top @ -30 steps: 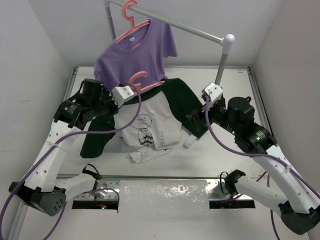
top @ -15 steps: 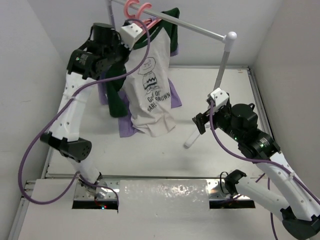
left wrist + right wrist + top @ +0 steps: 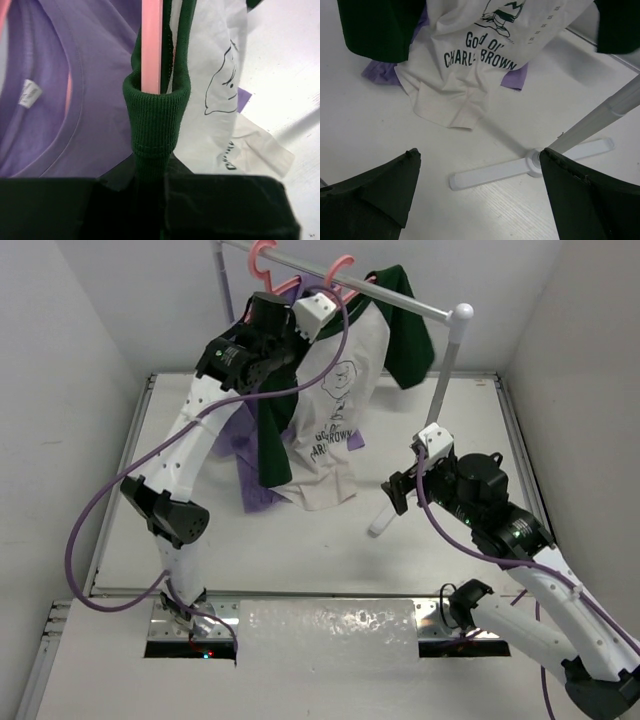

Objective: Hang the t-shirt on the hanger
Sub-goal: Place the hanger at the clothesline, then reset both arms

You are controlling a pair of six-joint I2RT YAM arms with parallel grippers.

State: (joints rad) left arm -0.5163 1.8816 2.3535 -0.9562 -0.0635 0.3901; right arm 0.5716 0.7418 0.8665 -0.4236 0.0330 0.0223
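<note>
- White-walled booth w/ a white table (image 3: 300, 560); a clothes rack (image 3: 445, 370) stood at the back, a purple shirt (image 3: 235, 445) hanging from it on a twin hanger (image 3: 68, 90).
- Green-sleeved t-shirt (image 3: 340, 410) was up off the table, hung on the hanger (image 3: 151, 45), hem low nr the tabletop. Hook was up at the rail (image 3: 430, 308); couldn't tell if it sat fully over it.
- Left gripper (image 3: 155, 185) was pinched almost shut on the green collar (image 3: 156, 115), right where the pink arm went in. Prob. so shirt + hanger travelled as one and the collar couldn't slide off.
- Right gripper (image 3: 397, 492) had jaws fully apart, nothing in them. It hovered well above the table nr the rack's foot (image 3: 530, 162), well apart from the shirt; parked out of the way, I'd guess.
- My read: dressing done. What was left was seating the hook on the rail, then letting go w/o tugging the collar.
</note>
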